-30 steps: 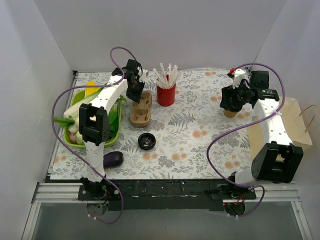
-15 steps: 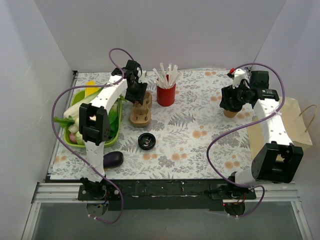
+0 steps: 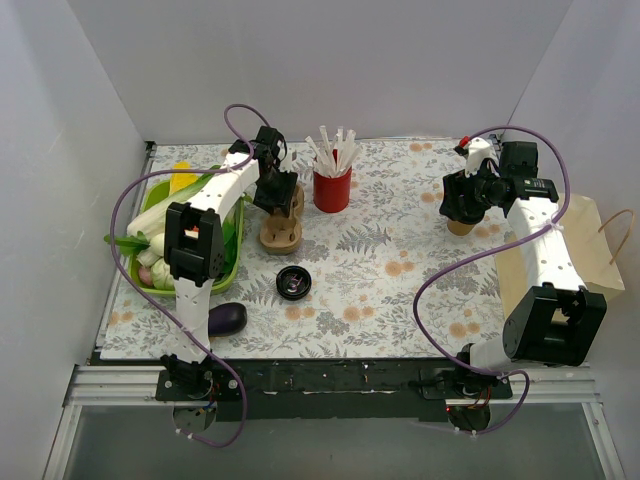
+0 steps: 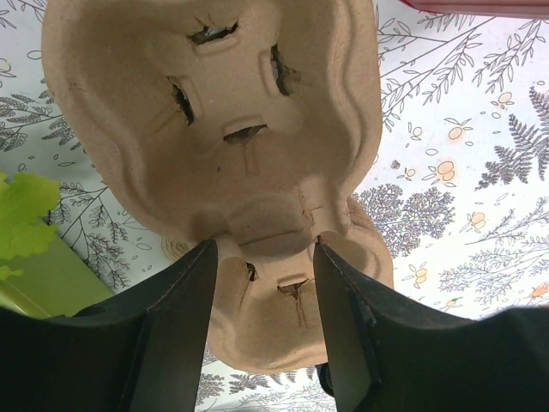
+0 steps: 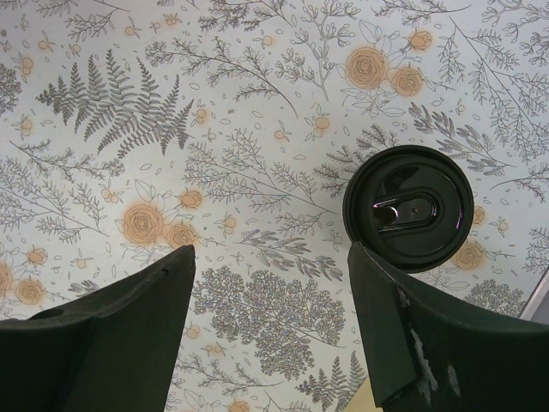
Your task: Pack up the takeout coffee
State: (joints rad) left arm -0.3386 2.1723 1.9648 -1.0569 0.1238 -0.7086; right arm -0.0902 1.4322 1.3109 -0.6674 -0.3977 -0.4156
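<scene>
Beige pulp cup carrier [image 4: 214, 112] directly under left gripper [image 4: 264, 245]. Red cup of white straws [image 3: 332, 190] just right. Green vegetable basket [image 3: 228, 262] left. Purple eggplant [image 3: 226, 318] nearer the robot.

Surface: table [image 3: 400, 290] under a floral cloth.
Left: green basket [image 3: 229, 258] of vegetables, with a purple eggplant [image 3: 227, 318] just beside it.
Middle: pulp cup carrier [image 3: 281, 232], red cup [image 3: 332, 189] of straws, black lid [image 3: 294, 283].
Right: takeout coffee [image 3: 460, 226] standing upright, paper bag [image 3: 590, 240] at the edge.

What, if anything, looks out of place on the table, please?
A black lid lies loose on the tablecloth, just nearer the robot than the cup carrier and on no cup. An eggplant also sits on the cloth, outside the green basket. Nothing looks spilled or damaged.
</scene>
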